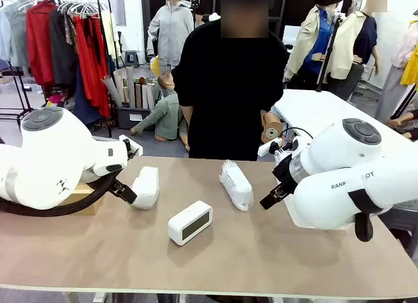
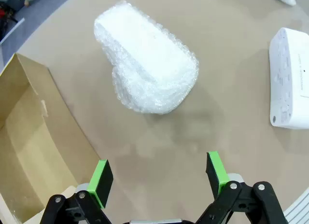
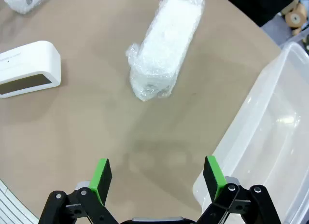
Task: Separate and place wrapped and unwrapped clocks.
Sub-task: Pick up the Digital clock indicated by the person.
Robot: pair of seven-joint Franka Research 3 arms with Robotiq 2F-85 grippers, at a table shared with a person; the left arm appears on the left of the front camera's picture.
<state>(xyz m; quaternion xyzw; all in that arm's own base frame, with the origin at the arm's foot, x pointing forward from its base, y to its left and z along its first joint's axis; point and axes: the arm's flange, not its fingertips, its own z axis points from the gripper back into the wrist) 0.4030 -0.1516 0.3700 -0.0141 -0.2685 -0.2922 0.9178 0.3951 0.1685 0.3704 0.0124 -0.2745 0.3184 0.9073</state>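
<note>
3 clocks lie on the table (image 1: 274,264), each apart from the others. The bare clock (image 1: 190,222), white with a dark screen, sits near the middle, closest to the robot's side. The first wrapped clock (image 1: 145,187) lies to its left, near an open cardboard box (image 2: 29,137). The left pincer (image 2: 158,172) hovers above the table close to this bundle, jaws spread wide, holding nothing. The second wrapped clock (image 1: 236,184) lies farther back, right of the middle. The right pincer (image 3: 157,175) hangs over bare table near it, also wide open and empty, with a clear plastic bin (image 3: 270,137) alongside. A person (image 1: 228,87) in black stands at the far edge.
</note>
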